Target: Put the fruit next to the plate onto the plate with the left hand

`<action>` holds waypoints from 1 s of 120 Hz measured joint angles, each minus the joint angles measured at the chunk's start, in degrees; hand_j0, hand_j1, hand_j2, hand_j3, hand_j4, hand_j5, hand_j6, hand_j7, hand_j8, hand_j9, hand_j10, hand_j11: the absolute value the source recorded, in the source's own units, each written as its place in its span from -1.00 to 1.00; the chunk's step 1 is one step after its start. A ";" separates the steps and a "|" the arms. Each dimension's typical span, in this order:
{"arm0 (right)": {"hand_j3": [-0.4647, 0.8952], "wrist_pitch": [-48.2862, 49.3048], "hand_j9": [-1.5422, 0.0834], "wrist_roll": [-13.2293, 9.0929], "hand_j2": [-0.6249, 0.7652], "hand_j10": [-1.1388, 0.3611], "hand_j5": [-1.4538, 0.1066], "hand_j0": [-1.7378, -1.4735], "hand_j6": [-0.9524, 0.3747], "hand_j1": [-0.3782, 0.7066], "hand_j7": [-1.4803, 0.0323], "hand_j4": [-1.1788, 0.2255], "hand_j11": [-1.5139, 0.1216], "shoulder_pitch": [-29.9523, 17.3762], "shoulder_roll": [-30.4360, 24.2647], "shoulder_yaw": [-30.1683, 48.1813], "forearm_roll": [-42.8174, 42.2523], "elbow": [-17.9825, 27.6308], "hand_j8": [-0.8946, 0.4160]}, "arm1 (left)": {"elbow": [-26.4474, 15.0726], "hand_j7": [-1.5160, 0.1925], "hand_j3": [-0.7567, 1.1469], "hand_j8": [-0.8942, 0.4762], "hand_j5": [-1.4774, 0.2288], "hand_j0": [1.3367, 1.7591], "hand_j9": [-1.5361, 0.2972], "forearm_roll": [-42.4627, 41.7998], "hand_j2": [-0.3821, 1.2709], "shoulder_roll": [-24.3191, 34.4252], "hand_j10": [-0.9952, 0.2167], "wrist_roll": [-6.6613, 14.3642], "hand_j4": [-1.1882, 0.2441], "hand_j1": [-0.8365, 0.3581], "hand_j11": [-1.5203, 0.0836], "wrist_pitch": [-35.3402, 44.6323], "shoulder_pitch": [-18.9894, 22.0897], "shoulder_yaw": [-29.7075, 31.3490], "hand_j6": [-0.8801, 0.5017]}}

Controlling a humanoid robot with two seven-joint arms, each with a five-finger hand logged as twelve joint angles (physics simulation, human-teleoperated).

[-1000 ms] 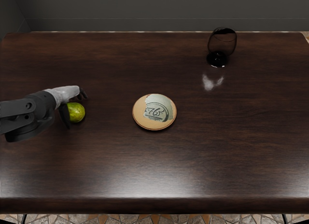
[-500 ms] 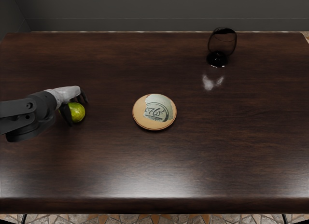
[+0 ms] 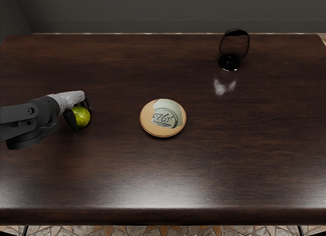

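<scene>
My left hand [image 3: 72,106] is well to the left of the plate [image 3: 163,117], with its arm coming in from that same side. My fingers [image 3: 86,100] are curled around the fruit [image 3: 81,116], a small yellow-green one. 1 dark finger lies over its far side and another hooks around its near-left side, so I have it gripped. The fruit is level with the plate and well apart from it. I cannot tell whether it rests on the dark wooden table [image 3: 204,170] or is raised just off it. The plate is round and tan-rimmed with a grey pattern, and it lies flat. Beyond the plate and to its right is 1 dark wine glass [image 3: 233,49].
</scene>
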 joint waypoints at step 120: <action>-0.32 0.00 0.85 0.01 -0.11 0.48 0.82 -0.40 0.40 -0.89 0.91 0.64 0.81 0.00 0.00 -0.04 0.00 -0.11 0.32 | -1.09 -0.19 -0.20 -0.24 -0.25 0.50 -0.23 -2.61 -0.24 -0.17 -0.30 0.00 -0.01 -0.02 -0.14 -3.03 -2.33 -4.30 -0.18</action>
